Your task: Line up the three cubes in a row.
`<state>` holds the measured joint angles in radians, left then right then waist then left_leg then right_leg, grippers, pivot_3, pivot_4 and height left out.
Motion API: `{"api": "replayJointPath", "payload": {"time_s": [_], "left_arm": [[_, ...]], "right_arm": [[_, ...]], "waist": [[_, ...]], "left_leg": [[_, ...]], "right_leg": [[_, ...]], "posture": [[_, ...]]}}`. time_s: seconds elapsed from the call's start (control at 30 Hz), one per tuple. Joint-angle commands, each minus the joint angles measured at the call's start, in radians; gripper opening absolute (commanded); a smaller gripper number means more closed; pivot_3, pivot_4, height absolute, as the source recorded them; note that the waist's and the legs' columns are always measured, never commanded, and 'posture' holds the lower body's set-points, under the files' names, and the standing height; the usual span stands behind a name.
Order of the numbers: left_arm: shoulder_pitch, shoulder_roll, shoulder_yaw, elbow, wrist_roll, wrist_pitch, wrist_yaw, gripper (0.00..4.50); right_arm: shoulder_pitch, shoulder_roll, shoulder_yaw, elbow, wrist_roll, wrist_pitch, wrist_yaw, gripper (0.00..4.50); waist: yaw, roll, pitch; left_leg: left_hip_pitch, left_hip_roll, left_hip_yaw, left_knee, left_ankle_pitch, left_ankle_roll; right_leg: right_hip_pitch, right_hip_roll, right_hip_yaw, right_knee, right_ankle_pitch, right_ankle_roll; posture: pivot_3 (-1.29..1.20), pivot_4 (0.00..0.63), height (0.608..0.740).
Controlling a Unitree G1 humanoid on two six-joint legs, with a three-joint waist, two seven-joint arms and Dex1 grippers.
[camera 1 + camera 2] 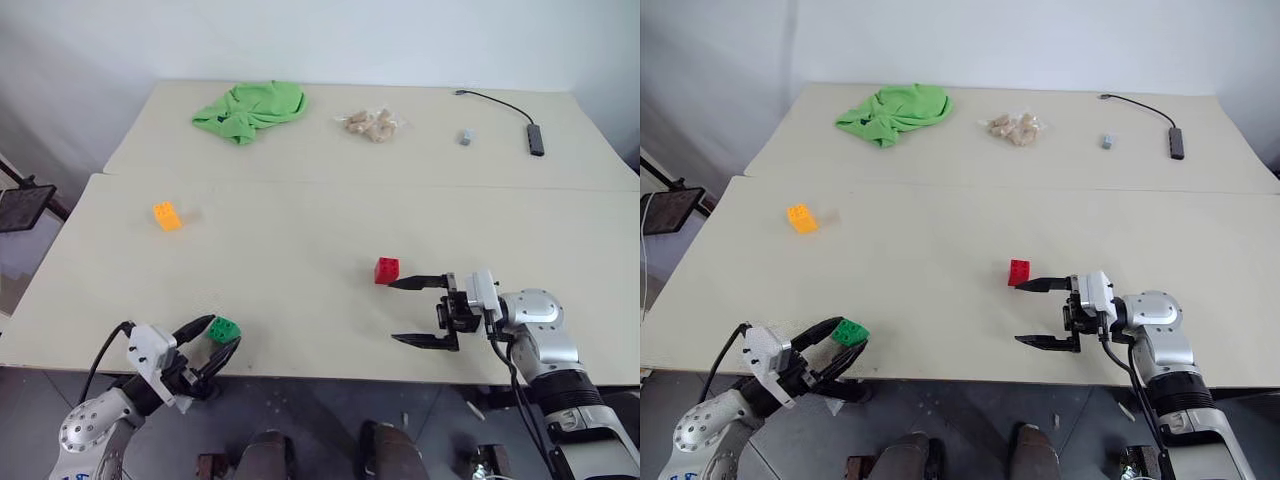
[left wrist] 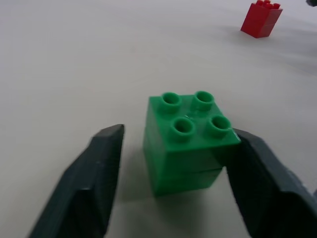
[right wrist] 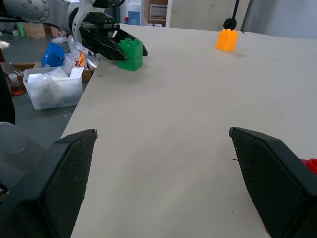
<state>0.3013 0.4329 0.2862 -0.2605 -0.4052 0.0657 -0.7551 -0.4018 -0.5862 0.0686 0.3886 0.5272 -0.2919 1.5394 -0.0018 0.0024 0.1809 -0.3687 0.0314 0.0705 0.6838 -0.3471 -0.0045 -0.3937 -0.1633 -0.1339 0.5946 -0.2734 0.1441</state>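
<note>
The green cube (image 1: 223, 329) stands by the table's front edge on the left, between the fingers of my left gripper (image 1: 222, 336). In the left wrist view one finger (image 2: 257, 173) touches the green cube (image 2: 185, 144) and the other finger (image 2: 94, 173) stands a little off it. The red cube (image 1: 387, 270) sits right of the middle. My right gripper (image 1: 393, 311) is wide open just in front of it, pointing left, with one fingertip close to the red cube. The orange-yellow cube (image 1: 167, 215) lies alone at the far left.
On the back table lie a green cloth (image 1: 250, 108), a clear bag of small pieces (image 1: 372, 124), a tiny grey block (image 1: 466, 137) and a cabled adapter (image 1: 536, 138). A seam (image 1: 330, 182) joins both tables. Bins (image 3: 52, 89) stand on the floor beside the table.
</note>
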Motion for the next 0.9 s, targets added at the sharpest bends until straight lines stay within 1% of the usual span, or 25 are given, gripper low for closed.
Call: {"api": "replayJointPath", "payload": {"time_s": [0.03, 0.07, 0.1, 0.2, 0.27, 0.3, 0.37, 0.43, 0.47, 0.53, 0.7, 0.8, 0.9], "left_arm": [[-0.031, 0.095, 0.015, 0.002, -0.021, 0.002, -0.084, 2.08], [-0.052, 0.129, 0.011, 0.011, -0.031, 0.016, -0.115, 1.72], [-0.081, 0.162, 0.001, 0.024, -0.034, 0.023, -0.143, 1.49], [-0.207, 0.233, -0.044, 0.078, -0.052, 0.069, -0.222, 1.49], [-0.341, 0.26, -0.11, 0.15, -0.035, 0.072, -0.292, 1.49], [-0.432, 0.26, -0.156, 0.214, -0.011, 0.056, -0.334, 1.49], [-0.667, 0.215, -0.275, 0.421, 0.074, -0.025, -0.428, 1.49], [-0.851, 0.15, -0.366, 0.617, 0.145, -0.127, -0.5, 1.49], [-0.937, 0.103, -0.395, 0.713, 0.17, -0.157, -0.513, 1.49], [-1.055, 0.035, -0.424, 0.87, 0.205, -0.217, -0.531, 1.49], [-1.247, -0.066, -0.44, 1.192, 0.263, -0.358, -0.56, 1.49], [-1.31, -0.096, -0.44, 1.315, 0.296, -0.403, -0.562, 1.49], [-1.354, -0.115, -0.447, 1.393, 0.341, -0.437, -0.533, 1.49]], "right_arm": [[0.007, -0.002, -0.041, -0.025, -0.002, -0.01, 0.01, 4.5], [0.01, -0.004, -0.046, -0.027, -0.004, -0.011, 0.003, 4.5], [0.012, -0.006, -0.052, -0.029, -0.007, -0.014, -0.003, 4.5], [0.026, -0.012, -0.072, -0.044, -0.015, -0.013, -0.025, 4.5], [0.042, -0.018, -0.09, -0.057, -0.019, -0.013, -0.038, 4.5], [0.054, -0.022, -0.1, -0.067, -0.02, -0.012, -0.049, 4.5], [0.092, -0.031, -0.125, -0.1, -0.023, -0.009, -0.075, 4.5], [0.128, -0.039, -0.145, -0.137, -0.023, -0.002, -0.1, 4.5], [0.149, -0.044, -0.156, -0.16, -0.021, 0.002, -0.113, 4.5], [0.185, -0.052, -0.172, -0.203, -0.02, 0.012, -0.136, 4.5], [0.28, -0.056, -0.21, -0.315, -0.013, 0.05, -0.207, 4.5], [0.326, -0.05, -0.223, -0.361, -0.015, 0.061, -0.24, 4.5], [0.365, -0.044, -0.227, -0.41, -0.014, 0.071, -0.274, 4.5]], "waist": [[0.001, 0.0, 0.0], [0.002, 0.0, 0.0], [0.004, 0.0, 0.0], [0.006, 0.0, 0.0], [0.011, 0.0, 0.0], [0.015, 0.0, 0.0], [0.027, 0.0, 0.0], [0.03, 0.0, 0.0], [0.028, 0.0, 0.0], [0.027, -0.001, 0.0], [0.0, -0.001, 0.0], [0.0, -0.003, 0.001], [0.003, -0.003, 0.001]], "left_leg": [[0.0, 0.0, 0.0, 0.0, 0.0, 0.0], [0.0, 0.0, 0.0, 0.0, 0.0, 0.0], [0.0, 0.0, 0.0, 0.0, 0.0, 0.0], [0.0, 0.0, 0.0, 0.0, 0.0, 0.0], [0.0, 0.0, 0.0, 0.0, 0.0, 0.0], [0.0, 0.0, 0.0, 0.0, 0.0, 0.0], [0.0, -0.001, 0.0, 0.001, 0.0, 0.0], [0.0, -0.002, 0.0, 0.002, 0.001, 0.0], [-0.001, -0.002, 0.001, 0.002, 0.001, 0.0], [-0.001, -0.002, 0.002, 0.002, 0.001, 0.001], [-0.001, -0.002, 0.004, -0.002, 0.0, 0.001], [-0.001, -0.001, 0.004, -0.002, 0.0, 0.002], [-0.002, -0.002, 0.004, 0.0, 0.0, 0.002]], "right_leg": [[0.0, 0.0, 0.0, 0.0, 0.0, 0.0], [0.0, 0.0, 0.0, 0.0, 0.0, 0.0], [0.0, 0.0, 0.0, 0.0, 0.0, 0.0], [0.0, 0.0, 0.0, 0.0, 0.0, 0.0], [0.0, 0.0, 0.0, 0.0, 0.0, 0.0], [0.0, 0.0, 0.0, 0.0, 0.0, 0.0], [0.0, 0.0, 0.0, 0.001, 0.0, 0.0], [0.001, 0.001, -0.001, 0.001, 0.0, 0.001], [0.001, 0.001, -0.001, 0.0, 0.001, 0.001], [0.001, 0.001, -0.001, -0.001, 0.002, 0.003], [-0.001, 0.001, -0.001, -0.003, 0.002, 0.004], [-0.001, 0.001, -0.001, -0.003, 0.002, 0.004], [-0.001, 0.0, 0.0, -0.003, 0.002, 0.004]], "posture": [[0.0, 0.15, 0.74], [0.0, 0.15, 0.74], [0.0, 0.15, 0.74], [0.0, 0.15, 0.74], [0.0, 0.15, 0.74], [0.0, 0.15, 0.74], [0.0, 0.15, 0.74], [0.0, 0.15, 0.74], [0.0, 0.15, 0.74], [0.0, 0.15, 0.74], [0.0, 0.15, 0.74], [0.0, 0.15, 0.74], [0.0, 0.15, 0.74]]}}
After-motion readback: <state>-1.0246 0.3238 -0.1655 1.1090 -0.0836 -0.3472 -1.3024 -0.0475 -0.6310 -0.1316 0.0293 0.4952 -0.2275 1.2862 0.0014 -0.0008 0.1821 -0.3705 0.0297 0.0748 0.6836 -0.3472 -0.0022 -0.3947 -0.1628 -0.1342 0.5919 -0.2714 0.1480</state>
